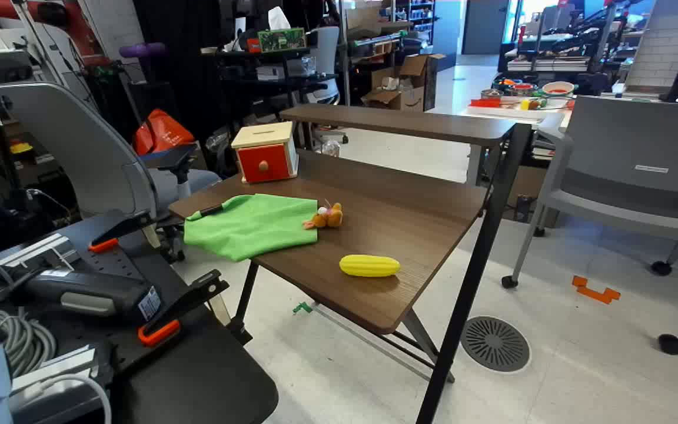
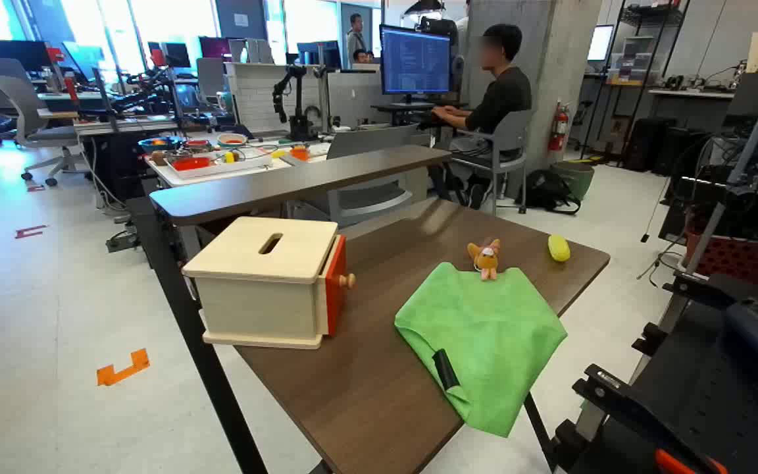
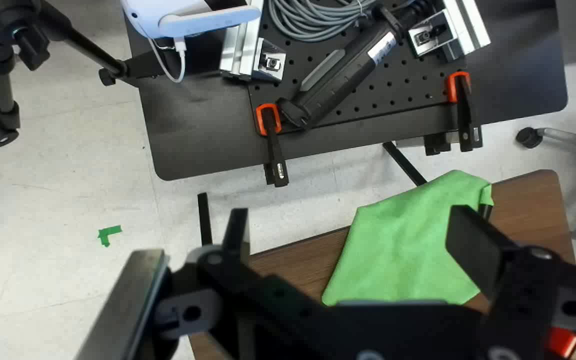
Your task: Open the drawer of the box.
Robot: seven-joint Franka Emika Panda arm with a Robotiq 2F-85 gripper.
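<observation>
The box (image 1: 262, 136) stands on the brown desk, with a pale wooden top that has a slot. In an exterior view its plain wooden side (image 2: 257, 306) also shows. The drawer (image 1: 253, 166) is its red front panel with a round wooden knob. In an exterior view the drawer (image 2: 335, 286) sits slightly forward of the box's wall; I cannot tell whether it is ajar. My gripper (image 3: 350, 235) shows only in the wrist view, open with nothing between its fingers, high above the green cloth. A red bit of the box (image 3: 562, 341) shows at the lower right, mostly hidden by the gripper.
A green cloth (image 1: 256, 227) with a black piece on it overhangs the desk edge. A small orange plush toy (image 1: 326, 217) and a yellow corn-shaped object (image 1: 369, 265) lie on the desk. A raised shelf (image 1: 398, 123) spans the desk. A black cart (image 3: 203, 135) with clamps stands alongside.
</observation>
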